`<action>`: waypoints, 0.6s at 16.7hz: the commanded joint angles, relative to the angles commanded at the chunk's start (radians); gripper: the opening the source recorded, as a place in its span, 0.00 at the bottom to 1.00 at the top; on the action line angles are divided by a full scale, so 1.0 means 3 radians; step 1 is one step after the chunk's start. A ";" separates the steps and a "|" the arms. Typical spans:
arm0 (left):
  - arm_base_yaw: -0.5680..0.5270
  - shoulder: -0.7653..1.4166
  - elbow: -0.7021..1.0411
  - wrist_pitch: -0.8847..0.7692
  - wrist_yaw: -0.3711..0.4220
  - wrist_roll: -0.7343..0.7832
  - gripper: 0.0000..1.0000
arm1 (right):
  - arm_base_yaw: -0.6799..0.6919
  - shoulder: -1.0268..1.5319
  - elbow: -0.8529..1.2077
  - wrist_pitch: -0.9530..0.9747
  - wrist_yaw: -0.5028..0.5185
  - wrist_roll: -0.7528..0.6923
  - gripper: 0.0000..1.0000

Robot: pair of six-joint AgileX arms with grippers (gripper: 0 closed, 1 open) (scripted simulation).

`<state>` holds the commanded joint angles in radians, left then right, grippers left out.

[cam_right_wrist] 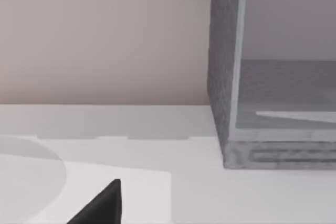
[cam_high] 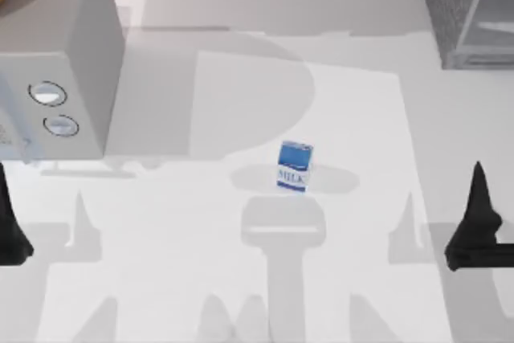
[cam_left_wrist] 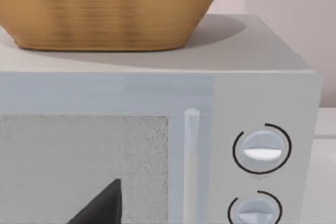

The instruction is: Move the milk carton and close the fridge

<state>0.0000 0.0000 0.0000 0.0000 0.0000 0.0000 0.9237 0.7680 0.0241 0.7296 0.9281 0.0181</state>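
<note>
Far left of the surface [cam_high: 201, 279], low in the top view: left gripper [cam_high: 6, 198], dark and pointed, parked well apart from everything in the middle. Cannot tell if its jaws are apart or together. Just above it, at the back left: pale grey box [cam_high: 64, 54] with two round dials [cam_high: 48, 94] on its front. From the left wrist view, same grey box [cam_left_wrist: 157, 87] seen close, with a speckled window, a thin bar handle [cam_left_wrist: 191, 156] and the two dials [cam_left_wrist: 261, 149] stacked one over the other. On top of the box: woven brown basket [cam_left_wrist: 105, 9], sitting flat. Near the middle of the surface: milk carton [cam_high: 295, 166], small, standing upright, blue on top and white below with blue letters. Standing alone, touching nothing but the surface, well apart from both grippers. At the back right corner: fridge [cam_high: 450, 6], big, dark grey and speckled, well apart from the carton. From the right wrist view, fridge [cam_right_wrist: 223, 77] with a speckled side wall, a light edge strip and a dim grey inside showing past that edge. Far right, low in the top view: right gripper [cam_high: 479, 198], dark and pointed, parked. Cannot tell how its jaws stand either.
</note>
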 joint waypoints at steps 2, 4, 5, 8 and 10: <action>0.0000 0.0000 0.0000 0.0000 0.0000 0.0000 1.00 | -0.0011 -0.0009 -0.0009 -0.0008 -0.0007 0.0000 1.00; 0.0000 0.0000 0.0000 0.0000 0.0000 0.0000 1.00 | -0.0010 0.0073 -0.0014 -0.0025 0.0016 -0.0030 1.00; 0.0000 0.0000 0.0000 0.0000 0.0000 0.0000 1.00 | -0.0008 0.0157 -0.0013 -0.0034 0.0038 -0.0053 1.00; 0.0000 0.0000 0.0000 0.0000 0.0000 0.0000 1.00 | 0.0020 0.0512 0.0059 -0.0014 0.0131 -0.0094 1.00; 0.0000 0.0000 0.0000 0.0000 0.0000 0.0000 1.00 | 0.0061 0.0811 0.0178 0.0058 0.0214 -0.0087 1.00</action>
<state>0.0000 0.0000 0.0000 0.0000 0.0000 0.0000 0.9419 1.0114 0.0775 0.7469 0.9924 -0.0081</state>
